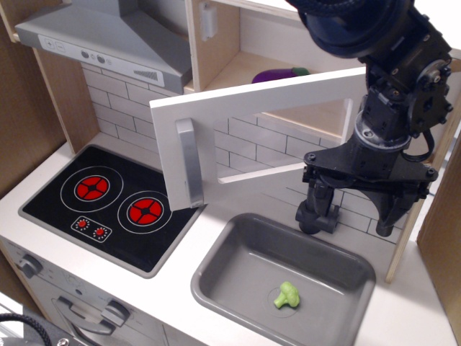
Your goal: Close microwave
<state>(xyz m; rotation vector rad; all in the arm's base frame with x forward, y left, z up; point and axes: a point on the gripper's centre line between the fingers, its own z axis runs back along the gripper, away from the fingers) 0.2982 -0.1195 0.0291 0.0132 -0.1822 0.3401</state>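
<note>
The microwave (223, 43) is a wooden box set at the upper middle. Its white windowed door (238, 108) stands wide open, swung out to the left over the counter. The grey vertical bar handle (187, 164) is at the door's free left end. A purple eggplant (277, 73) lies inside the microwave. My black gripper (353, 216) hangs at the right, near the door's hinged end and above the sink, fingers pointing down. It is open and empty. The arm hides the keypad panel.
A grey sink (216, 267) below the gripper holds a green broccoli piece (287, 295). A black two-burner stove (115, 205) lies at the left under the grey slanted range hood (108, 36). A wooden side wall (443, 238) stands at the right.
</note>
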